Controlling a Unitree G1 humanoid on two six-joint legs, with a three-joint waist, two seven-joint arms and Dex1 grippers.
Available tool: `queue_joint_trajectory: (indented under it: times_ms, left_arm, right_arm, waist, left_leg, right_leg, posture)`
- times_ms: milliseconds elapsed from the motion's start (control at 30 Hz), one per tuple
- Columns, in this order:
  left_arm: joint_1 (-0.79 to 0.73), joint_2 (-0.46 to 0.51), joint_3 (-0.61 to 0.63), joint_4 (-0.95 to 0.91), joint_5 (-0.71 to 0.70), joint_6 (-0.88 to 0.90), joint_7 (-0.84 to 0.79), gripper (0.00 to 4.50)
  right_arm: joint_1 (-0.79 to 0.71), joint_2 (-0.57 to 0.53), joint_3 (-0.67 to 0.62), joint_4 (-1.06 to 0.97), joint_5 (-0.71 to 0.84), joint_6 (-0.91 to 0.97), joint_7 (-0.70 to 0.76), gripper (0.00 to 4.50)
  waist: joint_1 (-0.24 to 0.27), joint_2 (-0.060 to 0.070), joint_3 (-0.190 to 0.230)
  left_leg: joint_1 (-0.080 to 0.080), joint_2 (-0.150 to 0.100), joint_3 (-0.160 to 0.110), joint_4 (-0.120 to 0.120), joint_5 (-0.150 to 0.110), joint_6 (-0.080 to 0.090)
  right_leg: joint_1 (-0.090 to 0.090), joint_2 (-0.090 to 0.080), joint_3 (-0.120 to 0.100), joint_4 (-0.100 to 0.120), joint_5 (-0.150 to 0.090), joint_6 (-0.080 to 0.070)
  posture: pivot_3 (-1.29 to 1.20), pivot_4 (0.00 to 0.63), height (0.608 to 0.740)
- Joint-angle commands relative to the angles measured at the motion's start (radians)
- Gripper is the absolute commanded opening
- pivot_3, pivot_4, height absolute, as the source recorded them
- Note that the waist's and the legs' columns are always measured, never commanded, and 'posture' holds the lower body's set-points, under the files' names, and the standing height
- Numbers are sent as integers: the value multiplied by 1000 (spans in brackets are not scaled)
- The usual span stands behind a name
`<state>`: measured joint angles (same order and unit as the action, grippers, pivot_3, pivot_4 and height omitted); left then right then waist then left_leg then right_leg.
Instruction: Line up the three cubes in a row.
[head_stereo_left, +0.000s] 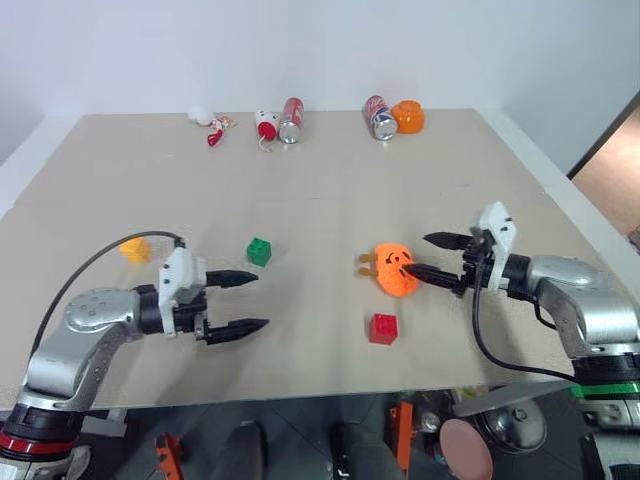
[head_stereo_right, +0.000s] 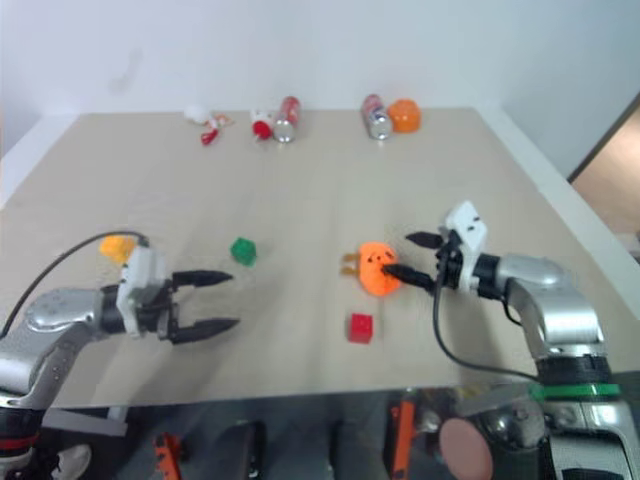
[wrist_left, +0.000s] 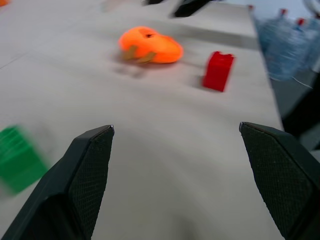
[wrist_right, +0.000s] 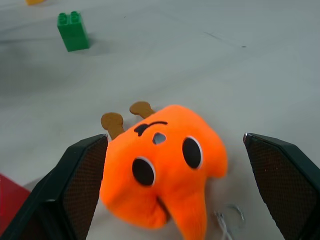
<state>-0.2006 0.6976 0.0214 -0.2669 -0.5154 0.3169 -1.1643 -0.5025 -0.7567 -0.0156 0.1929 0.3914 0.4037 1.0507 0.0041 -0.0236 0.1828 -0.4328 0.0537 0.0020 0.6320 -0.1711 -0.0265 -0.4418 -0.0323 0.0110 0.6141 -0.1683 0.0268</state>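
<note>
right gripper (head_stereo_left: 437, 257): spread wide around orange plush toy (head_stereo_left: 394, 268) | left gripper (head_stereo_left: 240, 302): agape, empty | red cube (head_stereo_left: 383, 328): just in front of toy | green cube (head_stereo_left: 259, 251): left of toy

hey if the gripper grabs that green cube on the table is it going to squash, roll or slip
The green cube looks like hard plastic, so it probably won't squash. Its flat faces suggest it will slide rather than roll. The smooth sides could slip a little between the fingers.
</note>
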Motion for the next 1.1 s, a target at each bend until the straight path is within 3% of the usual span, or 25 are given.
queue_joint_trajectory:
  times_ms: [33, 300, 500, 733, 933, 1100]
  left_arm:
    - [-26, 0, -23, -18, 24, -39, -9, 4151]
    - [-45, -45, -51, 14, 55, -84, 24, 4151]
    - [-33, -78, -58, 43, 75, -107, 52, 4171]
    - [-63, -122, -82, 93, 104, -147, 60, 4171]
    - [-146, -185, -144, 178, 163, -208, 58, 4171]
    - [-189, -249, -182, 223, 181, -239, 66, 4171]
  right_arm:
    - [-62, 16, 34, 96, -50, -60, 42, 4500]
    - [-207, 119, 120, 373, -176, -190, 77, 4500]
    - [-265, 161, 118, 513, -211, -279, 98, 2603]
    - [-249, 148, 113, 502, -207, -267, 145, 349]
    - [-176, 75, 53, 376, -180, -239, 144, 349]
    - [-210, -35, -108, 434, -164, -283, -14, 349]
  waist:
    - [0, 0, 0]
    - [-1, 0, 0]
    - [-6, -1, -1]
    - [-6, -1, -1]
    - [3, -1, -1]
    - [3, -1, -1]
  left_leg:
    - [-1, 0, 0, 0, 0, 0]
    - [1, 0, 1, 1, 0, 1]
    - [5, 0, 1, 2, 0, 1]
    - [8, 1, 1, 2, 0, 1]
    - [8, 1, 0, 2, 0, 1]
    - [4, -2, 1, 2, 0, 1]
  right_leg:
    - [0, 0, 0, 0, 0, 0]
    - [0, 2, 4, 1, 0, 0]
    - [3, 4, 6, 1, 2, -2]
    - [4, 7, 9, 2, 3, -3]
    - [4, 7, 10, 4, 3, -3]
    - [1, 6, 14, 4, 4, -1]
  posture:
    - [0, 150, 740]
    - [0, 150, 740]
    - [0, 150, 740]
    - [0, 150, 740]
    - [0, 150, 740]
    - [0, 150, 740]
